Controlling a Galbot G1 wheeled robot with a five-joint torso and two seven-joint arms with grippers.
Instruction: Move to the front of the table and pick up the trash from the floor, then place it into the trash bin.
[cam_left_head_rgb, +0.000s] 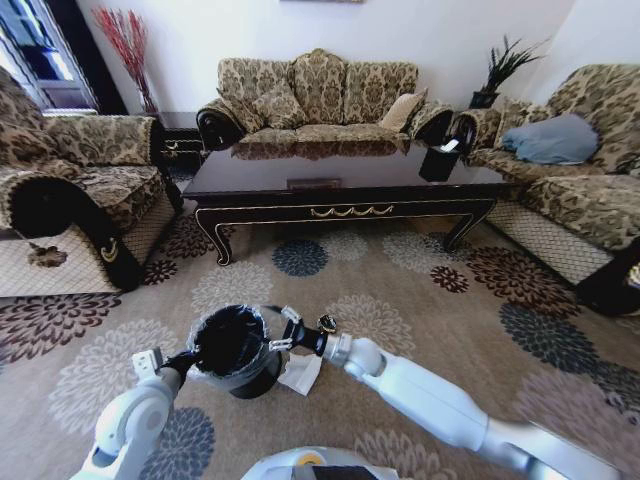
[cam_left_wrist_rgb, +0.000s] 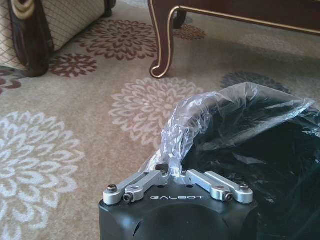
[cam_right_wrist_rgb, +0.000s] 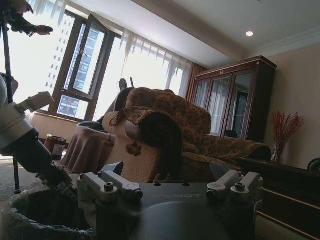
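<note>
We stand on a patterned carpet (cam_left_head_rgb: 420, 300) (beige, strewn with large floral medallions). On it, close to us, sits the trash bin (cam_left_head_rgb: 232, 352), black with a clear liner, and touching its base on the right lies a crumpled white tissue (cam_left_head_rgb: 300, 374). Farther ahead the table (cam_left_head_rgb: 340, 185) rests on the carpet on curved legs, with a black box (cam_left_head_rgb: 440, 160) near its right end.
</note>
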